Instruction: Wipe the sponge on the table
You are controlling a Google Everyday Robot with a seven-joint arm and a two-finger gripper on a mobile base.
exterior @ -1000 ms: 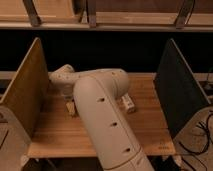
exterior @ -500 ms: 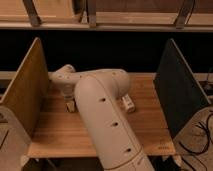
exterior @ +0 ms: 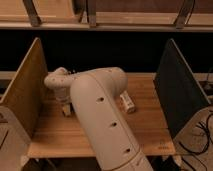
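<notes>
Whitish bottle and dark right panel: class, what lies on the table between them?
Only bare table, seen in the camera view, separates the bottle from the dark panel. The gripper is low over the table's left part.

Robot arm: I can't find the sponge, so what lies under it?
Wooden table shows around the arm, a whitish bottle beside it. The gripper points down near the tan side panel. Whatever lies beneath is hidden.

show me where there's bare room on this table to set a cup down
Bare wood lies between the whitish bottle and the dark panel, and along the front-left edge of the table by the tan panel. Crowded: left-centre, where the gripper hangs low beside the arm.
</notes>
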